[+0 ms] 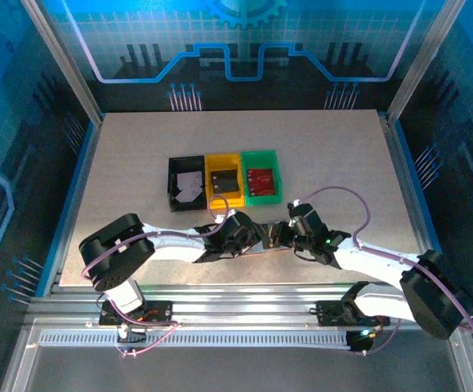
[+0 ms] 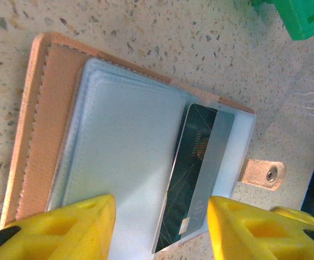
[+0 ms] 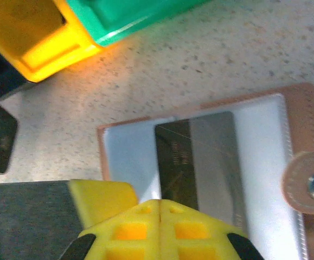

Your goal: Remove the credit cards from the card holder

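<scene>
The card holder (image 2: 43, 135) lies open on the table, tan outside with pale sleeves inside. A dark credit card (image 2: 196, 173) sits partly in a sleeve, its long left side sticking out. My left gripper (image 2: 162, 230) is open, its yellow fingers (image 2: 86, 227) standing either side of that card without touching it. My right gripper (image 3: 160, 225) is shut with nothing in it, its tips over the card holder (image 3: 129, 157) beside the dark card (image 3: 200, 162). From above, both grippers (image 1: 251, 237) (image 1: 289, 235) meet over the card holder (image 1: 267, 242).
Three small trays stand in a row just behind the grippers: black (image 1: 173, 184) with a white card, yellow (image 1: 225, 162) with a dark card, green (image 1: 262, 155) with a red card. The wallet's snap tab (image 2: 262, 173) stands up from its edge. Bare table surrounds them.
</scene>
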